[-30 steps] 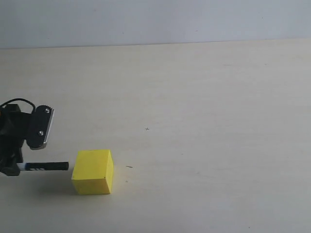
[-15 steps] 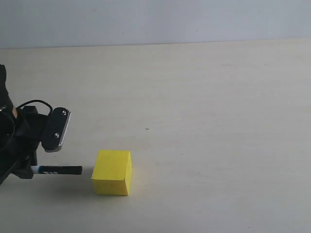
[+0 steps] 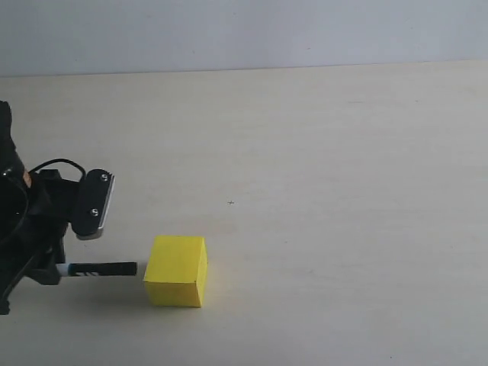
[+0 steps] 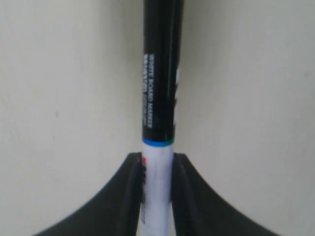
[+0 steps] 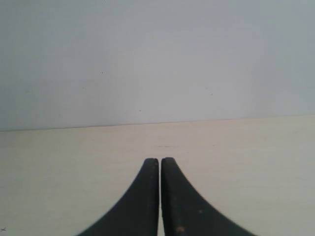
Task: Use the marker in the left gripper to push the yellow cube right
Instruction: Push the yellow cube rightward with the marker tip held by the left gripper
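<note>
The yellow cube sits on the pale table near the front left. My left gripper is to its left, shut on the marker, which lies level and points right. The marker's black end is at the cube's left face, with at most a sliver of gap. In the left wrist view the gripper clamps the marker by its white barrel; the cube is out of that view. My right gripper is shut with nothing in it and does not show in the exterior view.
The pale table runs back to a grey wall. A tiny dark mark lies on the table right of the cube and farther back.
The cube slid right about half a cube's width a second ago, then stayed put. The left gripper and marker followed to the right and closed the gap to the cube's left face.
</note>
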You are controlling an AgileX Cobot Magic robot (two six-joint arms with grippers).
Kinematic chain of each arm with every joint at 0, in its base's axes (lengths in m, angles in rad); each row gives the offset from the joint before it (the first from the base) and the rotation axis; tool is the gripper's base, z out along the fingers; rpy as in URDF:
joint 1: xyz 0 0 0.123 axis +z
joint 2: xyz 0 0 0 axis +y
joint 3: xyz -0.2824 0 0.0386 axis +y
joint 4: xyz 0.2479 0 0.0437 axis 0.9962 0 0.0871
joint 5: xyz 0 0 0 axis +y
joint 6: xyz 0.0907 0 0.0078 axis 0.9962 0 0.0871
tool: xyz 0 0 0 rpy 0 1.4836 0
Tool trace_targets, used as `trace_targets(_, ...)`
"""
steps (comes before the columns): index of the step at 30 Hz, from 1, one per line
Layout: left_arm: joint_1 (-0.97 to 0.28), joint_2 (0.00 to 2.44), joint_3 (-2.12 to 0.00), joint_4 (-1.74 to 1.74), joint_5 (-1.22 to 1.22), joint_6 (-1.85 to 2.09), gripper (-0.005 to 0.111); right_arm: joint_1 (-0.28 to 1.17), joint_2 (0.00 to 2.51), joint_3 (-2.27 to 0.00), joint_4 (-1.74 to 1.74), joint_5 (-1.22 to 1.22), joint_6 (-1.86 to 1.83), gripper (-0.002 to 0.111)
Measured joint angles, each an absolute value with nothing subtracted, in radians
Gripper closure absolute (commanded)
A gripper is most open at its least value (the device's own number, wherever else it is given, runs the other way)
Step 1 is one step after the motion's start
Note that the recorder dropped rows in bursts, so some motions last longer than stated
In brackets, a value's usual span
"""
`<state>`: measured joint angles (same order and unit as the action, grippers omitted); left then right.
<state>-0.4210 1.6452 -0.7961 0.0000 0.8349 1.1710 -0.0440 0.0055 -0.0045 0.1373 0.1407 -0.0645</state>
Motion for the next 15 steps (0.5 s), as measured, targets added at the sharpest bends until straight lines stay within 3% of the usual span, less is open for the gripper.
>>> trace_targets(7, -0.515, 1.645, -0.8, -0.101, 0.775, 1.207, 0.107, -0.044, 0.006, -0.005, 0.137, 0.141, -0.065, 0.106)
trace_targets(15, -0.408, 1.654, -0.8, -0.069, 0.869, 1.173, 0.107, -0.044, 0.006, -0.005, 0.137, 0.141, -0.065, 0.106)
